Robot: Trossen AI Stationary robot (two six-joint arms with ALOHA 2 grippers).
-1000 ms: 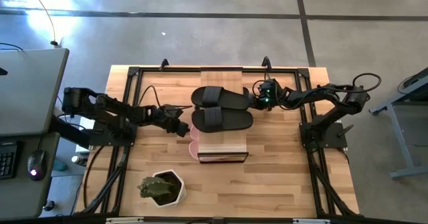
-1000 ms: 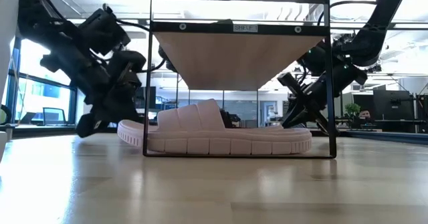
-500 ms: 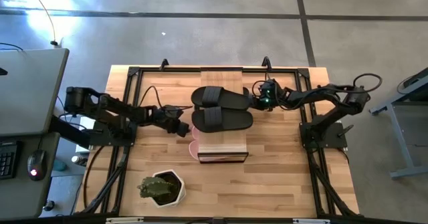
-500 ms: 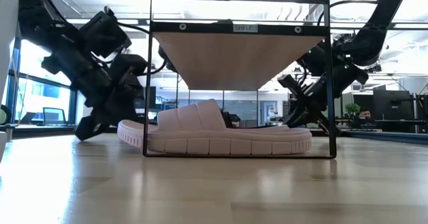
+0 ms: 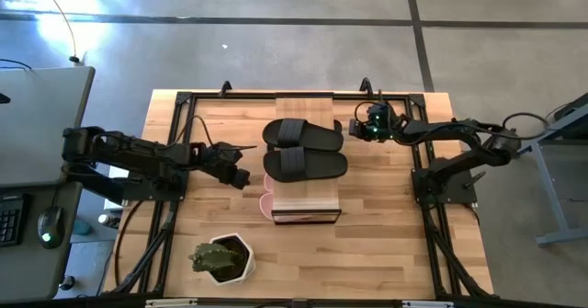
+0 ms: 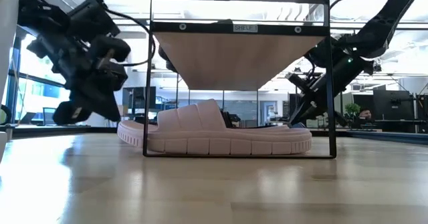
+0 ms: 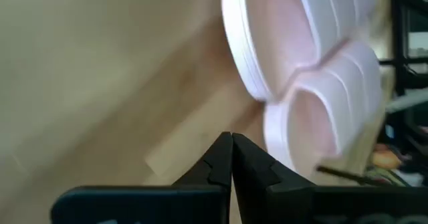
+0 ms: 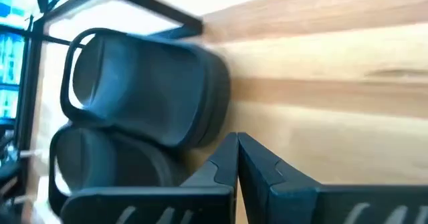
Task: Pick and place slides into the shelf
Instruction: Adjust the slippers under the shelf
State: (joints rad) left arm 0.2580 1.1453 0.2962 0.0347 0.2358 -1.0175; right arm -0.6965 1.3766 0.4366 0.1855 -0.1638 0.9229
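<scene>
While two black slides (image 5: pixel 304 149) lie side by side on the shelf (image 5: pixel 305 106) top, we see a pale pink pair (image 6: pixel 215 136) on the table (image 5: pixel 386 244) beneath it, poking past the shelf's left edge. Our left hand (image 5: pixel 241 176) hangs just beside those pink slides, fingers pressed together. Our right hand (image 5: pixel 354 130), also pressed together, sits off the shelf's right edge. A potted plant (image 5: pixel 221 258) stands near the front edge.

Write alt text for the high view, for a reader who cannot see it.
Two black slides lie side by side on top of a small shelf mid-table, with pink slides poking out beneath. The left hand and right hand, both shut and empty, flank the shelf; a potted plant stands near the front edge.
</scene>
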